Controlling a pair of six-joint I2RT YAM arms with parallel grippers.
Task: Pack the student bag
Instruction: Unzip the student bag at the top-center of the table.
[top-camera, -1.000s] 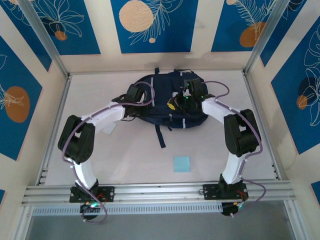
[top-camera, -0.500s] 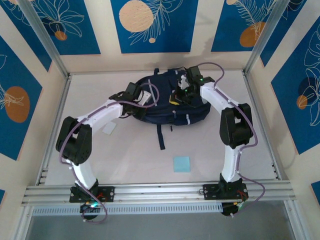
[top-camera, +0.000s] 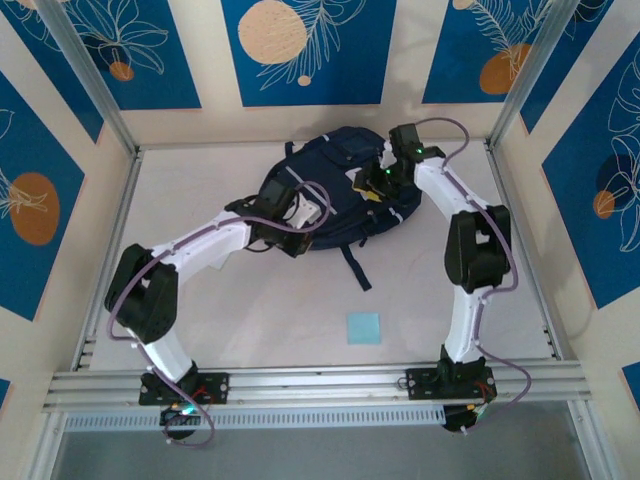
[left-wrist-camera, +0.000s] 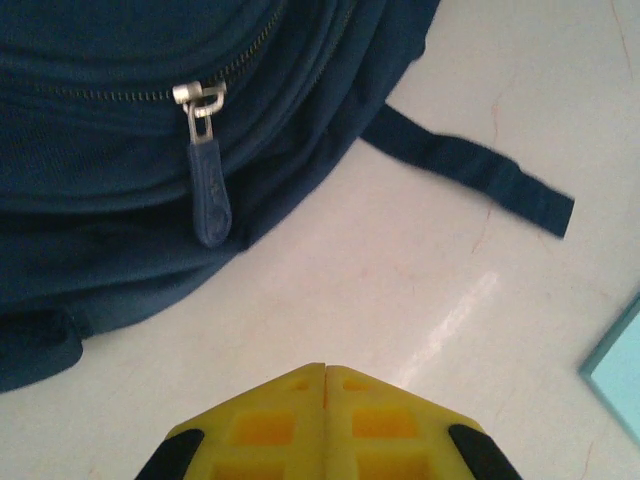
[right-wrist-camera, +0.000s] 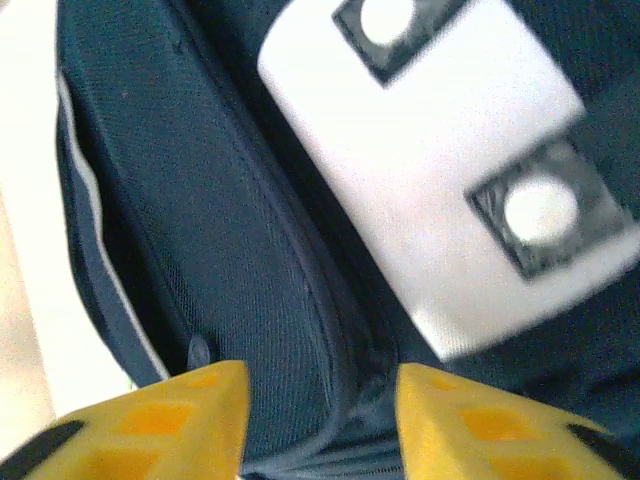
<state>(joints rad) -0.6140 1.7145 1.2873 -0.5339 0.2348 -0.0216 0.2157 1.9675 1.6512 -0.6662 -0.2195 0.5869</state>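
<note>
**Item: the student bag** (top-camera: 345, 160)

**Location.** Upper centre of the top view, lying on the table (top-camera: 200, 300) near its far edge, with both arms reaching onto it. A small light blue square (top-camera: 363, 327) lies well apart from it, lower centre.

**Appearance.**
- Dark navy woven fabric, soft and slumped.
- A metal zip slider with a navy pull tab (left-wrist-camera: 211, 195) hangs at upper left of the left wrist view.
- A flat navy strap (left-wrist-camera: 470, 172) trails onto the table at upper right of the same view.
- A pale edging line (right-wrist-camera: 85, 190) runs down the left of the right wrist view.
- A white panel with two dark-framed pale discs (right-wrist-camera: 430, 170) lies across the upper right there. It is blurred, so it may be a patch or part of the other arm.

**Left gripper** (left-wrist-camera: 324, 385). Fingers pressed together with nothing between them. They sit over bare table just short of the bag's edge, and the pull tab is ahead of them.

**Right gripper** (right-wrist-camera: 322, 405). Fingers (right-wrist-camera: 170, 420) stand apart, straddling a seam in the fabric and not clamped on it.

**Step in hand (judged).** Getting the bag open for packing.

**Handling note.**
- Pinch the fabric beside the seam with one gripper to hold the bag steady.
- Take the tab itself, not the slider, with the other.
- Draw along the line of the zip, not across it, since loose cloth will bunch and jam.
</note>
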